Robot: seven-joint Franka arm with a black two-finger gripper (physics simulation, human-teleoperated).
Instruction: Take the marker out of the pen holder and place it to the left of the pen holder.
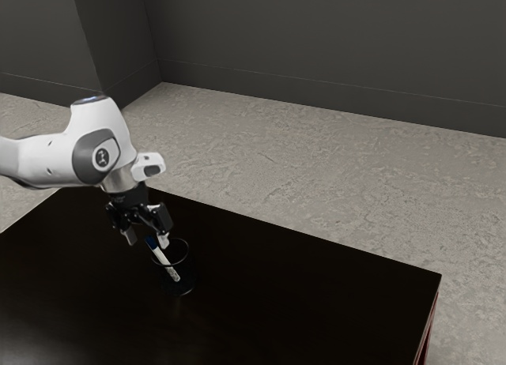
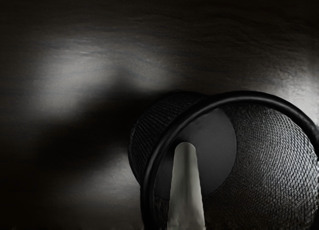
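Note:
The black gripper is open just above the pen holder, its two fingertips apart and pointing down. A white marker with a blue end leans inside the dark mesh pen holder, its blue end sticking up past the rim beneath the fingers. From the wrist view, the round holder lies under my hand, and the pale marker slants over its inside. The fingers do not hold the marker.
The dark table extends around the holder, with its far edge behind the arm and a corner toward the exterior view's right. Grey floor and dark walls stand beyond it.

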